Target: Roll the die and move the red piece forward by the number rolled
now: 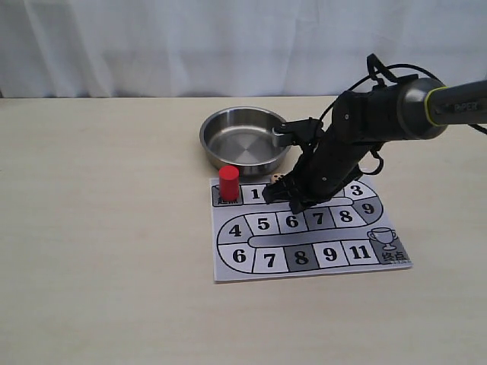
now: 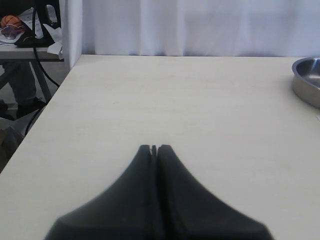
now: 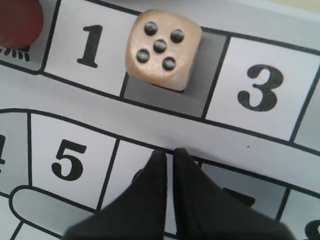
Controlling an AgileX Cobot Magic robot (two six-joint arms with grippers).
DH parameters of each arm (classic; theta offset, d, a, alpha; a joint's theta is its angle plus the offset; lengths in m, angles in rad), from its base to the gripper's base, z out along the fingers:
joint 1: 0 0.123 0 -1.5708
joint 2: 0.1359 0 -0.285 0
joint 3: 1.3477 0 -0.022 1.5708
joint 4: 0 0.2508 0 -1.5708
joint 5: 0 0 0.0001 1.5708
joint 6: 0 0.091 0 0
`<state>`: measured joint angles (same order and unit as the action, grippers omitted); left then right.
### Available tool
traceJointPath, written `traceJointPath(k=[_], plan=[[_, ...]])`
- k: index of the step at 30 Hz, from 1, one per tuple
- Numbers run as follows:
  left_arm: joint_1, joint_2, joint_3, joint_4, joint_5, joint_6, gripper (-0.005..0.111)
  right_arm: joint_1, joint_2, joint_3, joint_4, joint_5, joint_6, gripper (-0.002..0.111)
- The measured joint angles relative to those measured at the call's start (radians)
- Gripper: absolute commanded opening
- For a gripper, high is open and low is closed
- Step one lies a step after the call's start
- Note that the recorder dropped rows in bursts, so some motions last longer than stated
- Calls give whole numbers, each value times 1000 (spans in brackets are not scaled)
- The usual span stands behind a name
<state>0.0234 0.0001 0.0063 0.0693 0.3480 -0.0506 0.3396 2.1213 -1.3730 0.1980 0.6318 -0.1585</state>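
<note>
The game board (image 1: 319, 236) has squares printed 1, 3, 9, 8, 7, 6, 5, 4, 6, 7, 8, 9, 11, and the die (image 3: 162, 47) shows 5 pips on top.

A white paper game board (image 1: 228, 270) with numbered squares is spread under the right gripper (image 3: 170, 151); a round steel bowl (image 1: 207, 138) is set just beyond.

You face pale wood-grain table (image 1: 99, 251), matte, evenly lit, soft shadows only. White pleated curtain (image 1: 190, 46) hangs behind table's far edge, spanning full width. Past table's far left corner, your left wrist view catches cluttered grey desk (image 2: 25, 51), with dim floor (image 2: 10, 145) below it.
</note>
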Motion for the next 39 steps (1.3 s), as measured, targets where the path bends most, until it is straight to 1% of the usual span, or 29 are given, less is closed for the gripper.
traceJointPath(k=[12,14,20,22,23,25,28,29,32,34,37,39], plan=[[0,0,0,0,0,0,0,0,-5,-4,0,10,-4,5],[0,0,0,0,0,0,0,0,-19,-4,2,29,-1,12],[0,0,0,0,0,0,0,0,-83,-37,2,131,14,43],[0,0,0,0,0,0,0,4,-91,-61,2,172,26,51],[0,0,0,0,0,0,0,10,-93,-72,2,185,33,53],[0,0,0,0,0,0,0,27,-94,-90,-2,194,39,53],[0,0,0,0,0,0,0,91,-94,-132,-41,188,95,53],[0,0,0,0,0,0,0,111,-94,-142,-68,180,132,53],[0,0,0,0,0,0,0,192,-94,-157,-225,104,289,53],[0,0,0,0,0,0,0,216,-94,-157,-267,52,336,53],[0,0,0,0,0,0,0,233,-94,-157,-276,-29,370,53],[0,0,0,0,0,0,0,233,-90,-157,-278,-61,378,59]])
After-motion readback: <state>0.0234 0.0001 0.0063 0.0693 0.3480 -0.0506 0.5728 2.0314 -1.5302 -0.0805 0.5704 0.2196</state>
